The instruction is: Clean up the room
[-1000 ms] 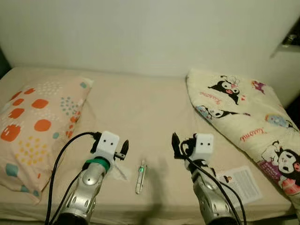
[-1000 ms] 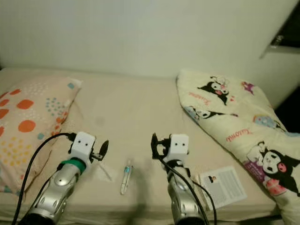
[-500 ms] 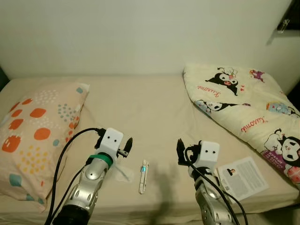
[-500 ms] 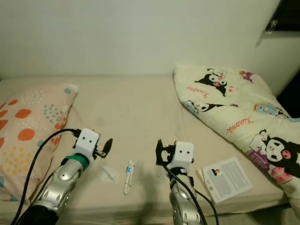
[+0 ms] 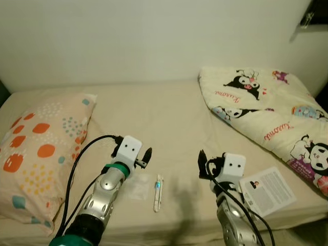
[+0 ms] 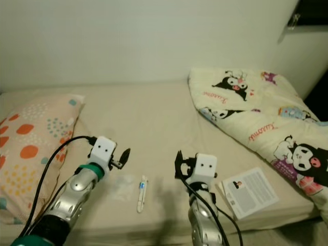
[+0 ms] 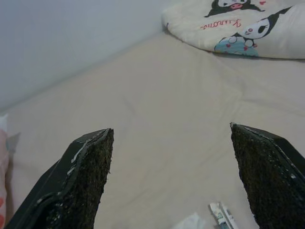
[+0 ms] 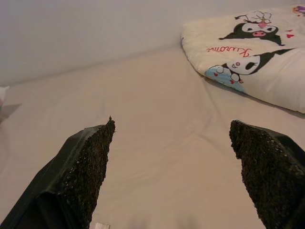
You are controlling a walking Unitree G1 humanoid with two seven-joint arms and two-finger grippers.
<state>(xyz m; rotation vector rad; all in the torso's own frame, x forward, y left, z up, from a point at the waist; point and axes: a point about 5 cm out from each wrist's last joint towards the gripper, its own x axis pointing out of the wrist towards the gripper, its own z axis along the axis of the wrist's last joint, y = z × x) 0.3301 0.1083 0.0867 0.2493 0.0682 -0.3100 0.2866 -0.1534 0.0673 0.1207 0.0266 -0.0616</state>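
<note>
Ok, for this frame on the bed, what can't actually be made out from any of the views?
- Small tube: label too small to read in the eye views; cut off by the picture's edge in the left wrist view.
- Leaflet: print too small.
- Clear wrapper: faint against the sheet, contents unclear.
- Pillow and blanket: cut off by the side edges of the eye views.
- Left gripper: open, over the sheet.

Home bedroom: bed (image 5: 164, 118) against wall, spotted pillow (image 5: 38, 148), cartoon-print quilt (image 5: 261, 110).
</note>
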